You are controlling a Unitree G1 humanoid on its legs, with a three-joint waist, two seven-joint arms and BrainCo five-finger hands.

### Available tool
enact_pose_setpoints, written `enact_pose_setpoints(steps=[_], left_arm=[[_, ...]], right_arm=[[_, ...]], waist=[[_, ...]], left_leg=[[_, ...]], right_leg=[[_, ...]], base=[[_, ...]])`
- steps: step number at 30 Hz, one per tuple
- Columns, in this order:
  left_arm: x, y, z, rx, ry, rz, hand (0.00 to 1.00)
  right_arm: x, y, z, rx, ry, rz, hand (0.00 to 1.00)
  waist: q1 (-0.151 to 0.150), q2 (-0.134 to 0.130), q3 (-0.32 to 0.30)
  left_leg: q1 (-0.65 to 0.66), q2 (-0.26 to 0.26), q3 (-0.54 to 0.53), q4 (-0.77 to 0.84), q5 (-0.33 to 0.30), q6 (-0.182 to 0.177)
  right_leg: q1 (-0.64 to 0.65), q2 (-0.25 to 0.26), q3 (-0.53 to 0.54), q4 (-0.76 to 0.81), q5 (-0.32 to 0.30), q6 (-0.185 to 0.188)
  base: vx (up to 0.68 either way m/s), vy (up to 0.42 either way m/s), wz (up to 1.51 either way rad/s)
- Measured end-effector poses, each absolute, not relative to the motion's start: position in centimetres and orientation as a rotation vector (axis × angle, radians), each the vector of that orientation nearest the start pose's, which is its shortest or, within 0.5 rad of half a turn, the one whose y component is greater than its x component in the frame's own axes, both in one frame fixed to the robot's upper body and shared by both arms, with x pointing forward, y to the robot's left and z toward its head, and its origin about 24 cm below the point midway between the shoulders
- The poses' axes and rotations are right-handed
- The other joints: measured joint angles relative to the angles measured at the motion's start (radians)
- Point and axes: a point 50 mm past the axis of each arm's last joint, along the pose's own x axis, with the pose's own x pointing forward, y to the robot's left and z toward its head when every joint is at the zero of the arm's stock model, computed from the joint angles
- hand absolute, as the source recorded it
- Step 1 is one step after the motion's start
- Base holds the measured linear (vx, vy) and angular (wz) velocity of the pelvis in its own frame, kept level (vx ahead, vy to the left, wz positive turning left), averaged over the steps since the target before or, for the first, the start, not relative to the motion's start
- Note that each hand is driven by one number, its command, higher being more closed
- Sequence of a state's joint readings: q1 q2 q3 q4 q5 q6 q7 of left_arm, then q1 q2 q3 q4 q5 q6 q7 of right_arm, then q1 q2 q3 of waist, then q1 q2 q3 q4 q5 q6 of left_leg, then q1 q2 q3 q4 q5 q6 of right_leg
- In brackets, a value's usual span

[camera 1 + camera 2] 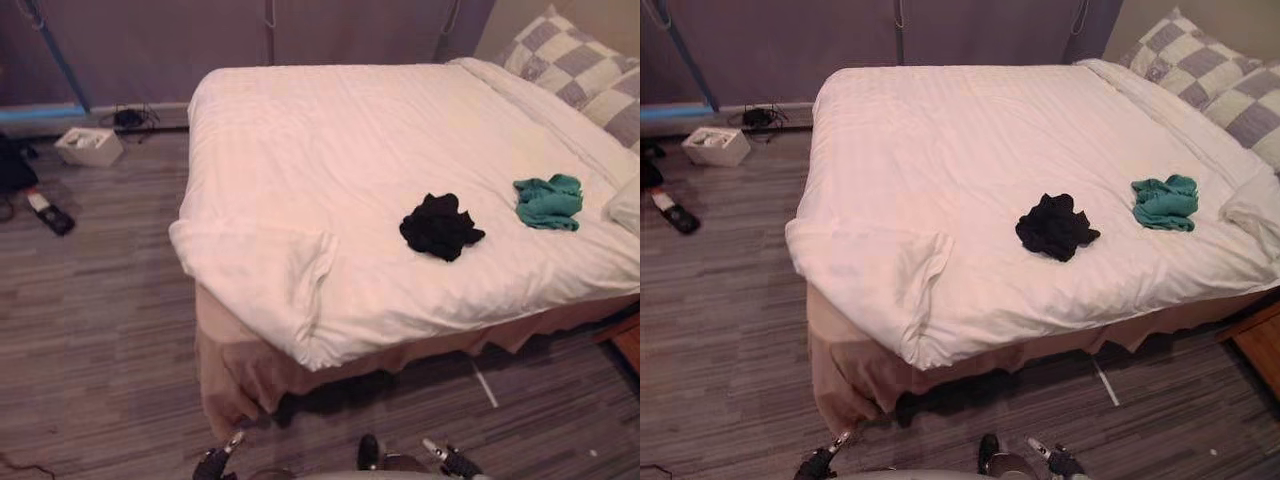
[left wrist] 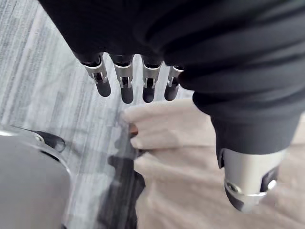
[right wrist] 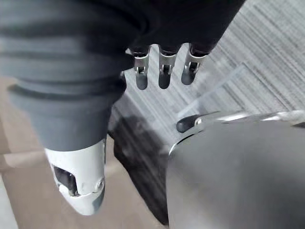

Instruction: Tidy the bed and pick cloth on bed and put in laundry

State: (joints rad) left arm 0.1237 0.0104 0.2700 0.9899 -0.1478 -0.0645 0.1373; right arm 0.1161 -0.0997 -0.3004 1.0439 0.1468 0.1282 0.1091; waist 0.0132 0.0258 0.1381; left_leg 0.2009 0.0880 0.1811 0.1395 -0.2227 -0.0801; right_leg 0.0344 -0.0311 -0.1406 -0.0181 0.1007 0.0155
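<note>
A black cloth (image 1: 441,227) lies bunched on the white duvet (image 1: 330,150) near the bed's front edge. A green cloth (image 1: 548,202) lies crumpled to its right, close to the pillows. The duvet's near left corner (image 1: 300,275) is folded over and rumpled. My left hand (image 1: 218,462) and right hand (image 1: 450,462) hang low at the foot of the bed, well short of both cloths. Over the floor and the beige bed skirt (image 2: 190,157), the left hand (image 2: 126,86) has straight fingers that hold nothing. The right hand (image 3: 162,71) hangs the same way, open and holding nothing.
Two grey-and-white checked pillows (image 1: 575,65) lean at the head of the bed, far right. On the floor to the left are a white box (image 1: 90,146), a dark object (image 1: 50,213) and cables (image 1: 128,118). A wooden piece (image 1: 628,345) stands at the right edge.
</note>
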Motion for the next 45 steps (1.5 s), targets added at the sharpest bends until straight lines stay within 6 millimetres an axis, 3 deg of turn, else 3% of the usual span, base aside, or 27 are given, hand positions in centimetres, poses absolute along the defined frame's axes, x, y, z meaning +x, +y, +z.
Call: enact_pose_setpoints(steps=[2,5,7,9,12,13,17,20,22,25,27,31,32,38,45], left_arm=[[10.6,19.3,-15.3,-0.172,0.950,0.508,0.00],[15.1,21.2,-11.7,-0.101,0.661,0.544,0.00],[18.4,23.5,-7.4,-0.045,0.409,0.581,0.00],[21.5,25.7,-1.4,0.027,0.128,0.584,0.00],[23.7,26.3,5.2,0.107,-0.158,0.530,0.00],[24.0,26.4,6.5,0.123,-0.212,0.515,0.00],[25.5,26.3,9.4,0.169,-0.303,0.430,0.00],[27.4,25.8,11.6,0.222,-0.341,0.343,0.00],[29.9,24.9,13.4,0.266,-0.354,0.281,0.00],[33.0,24.9,14.9,0.325,-0.306,0.268,0.00],[35.7,25.0,16.0,0.365,-0.243,0.278,0.00],[37.1,25.1,15.0,0.392,-0.108,0.311,0.00],[37.5,25.0,15.1,0.402,-0.081,0.326,1.00],[38.8,24.6,17.6,0.594,-0.080,0.343,1.00],[38.0,24.7,15.0,0.723,-0.023,0.304,1.00]], right_arm=[[6.1,-22.3,-16.6,0.285,1.246,-0.348,0.00],[5.7,-22.8,-16.5,0.272,1.266,-0.358,0.00],[5.7,-22.6,-16.6,0.275,1.271,-0.359,0.00],[4.6,-22.6,-16.7,0.281,1.292,-0.384,0.00],[2.8,-22.8,-16.8,0.304,1.318,-0.428,0.00],[2.2,-22.8,-16.8,0.309,1.330,-0.440,0.00],[1.0,-22.9,-16.8,0.307,1.347,-0.471,0.00],[0.9,-22.9,-16.7,0.303,1.338,-0.472,0.00],[2.2,-23.1,-16.6,0.295,1.287,-0.457,0.00],[5.6,-23.2,-16.1,0.300,1.171,-0.432,0.00],[9.0,-22.9,-15.3,0.285,1.060,-0.377,0.00],[11.6,-22.2,-14.3,0.261,0.968,-0.312,0.00],[12.1,-21.6,-14.2,0.260,0.958,-0.282,0.00],[14.0,-21.1,-13.1,0.270,0.874,-0.264,0.00],[15.1,-21.7,-12.2,0.275,0.801,-0.316,0.00]], waist=[[-0.001,0.010,0.006],[-0.001,0.022,0.013],[-0.002,0.010,0.021],[-0.004,0.003,0.025],[-0.018,0.006,0.021],[-0.030,0.008,0.019],[-0.056,0.029,-0.004],[-0.066,0.022,-0.003],[-0.078,0.013,0.008],[-0.109,-0.005,0.091],[-0.140,-0.045,0.183],[-0.167,-0.053,0.271],[-0.164,-0.047,0.296],[-0.160,-0.037,0.332],[-0.134,-0.036,0.332]], left_leg=[[-0.015,0.018,0.023,0.032,0.007,-0.011],[-0.033,0.048,0.063,0.045,0.008,-0.012],[-0.038,0.052,0.072,0.011,0.015,-0.020],[-0.040,0.052,0.079,-0.009,0.022,-0.026],[-0.038,0.049,0.113,-0.055,0.028,-0.036],[-0.031,0.050,0.125,-0.068,0.033,-0.044],[-0.003,0.060,0.176,-0.101,0.038,-0.053],[-0.002,0.076,0.225,-0.097,0.047,-0.066],[-0.081,0.083,0.252,-0.059,0.075,-0.059],[-0.144,0.086,0.261,0.004,0.084,-0.046],[-0.206,0.087,0.268,0.063,0.073,-0.029],[-0.260,0.089,0.299,0.108,0.058,-0.017],[-0.275,0.100,0.308,0.131,0.047,-0.018],[-0.388,0.163,0.313,0.284,-0.029,0.000],[-0.359,0.170,0.326,0.300,-0.045,0.002]], right_leg=[[0.024,0.007,-0.030,-0.009,-0.009,-0.014],[0.033,0.023,-0.067,-0.010,-0.020,-0.028],[0.028,0.027,-0.077,-0.024,-0.019,-0.028],[0.032,0.028,-0.085,-0.053,-0.009,-0.023],[0.029,0.022,-0.097,-0.085,-0.008,-0.021],[0.029,0.019,-0.102,-0.085,-0.008,-0.020],[0.031,0.025,-0.096,-0.085,-0.002,-0.012],[0.015,0.035,-0.074,-0.085,0.016,-0.006],[-0.057,0.033,-0.055,-0.074,0.034,-0.015],[-0.119,0.024,-0.032,-0.039,0.045,-0.029],[-0.180,0.014,-0.019,-0.023,0.074,-0.037],[-0.237,0.009,0.016,-0.017,0.094,-0.041],[-0.251,0.013,0.023,-0.006,0.094,-0.041],[-0.354,0.020,0.009,0.133,0.037,-0.040],[-0.337,0.010,0.003,0.166,0.011,-0.035]], base=[[0.03,-0.170,0.47],[-0.11,-0.166,0.37],[-0.14,-0.084,0.19],[-0.12,-0.051,0.06],[-0.04,0.001,0.09],[-0.01,0.023,0.14],[0.05,0.038,-0.10],[0.05,0.037,-0.25],[-0.01,0.033,-0.15],[-0.06,0.064,-0.21],[-0.09,0.075,-0.14],[-0.03,0.089,-0.24],[-0.01,0.088,-0.14],[-0.07,0.058,0.02],[-0.04,0.004,0.00]])
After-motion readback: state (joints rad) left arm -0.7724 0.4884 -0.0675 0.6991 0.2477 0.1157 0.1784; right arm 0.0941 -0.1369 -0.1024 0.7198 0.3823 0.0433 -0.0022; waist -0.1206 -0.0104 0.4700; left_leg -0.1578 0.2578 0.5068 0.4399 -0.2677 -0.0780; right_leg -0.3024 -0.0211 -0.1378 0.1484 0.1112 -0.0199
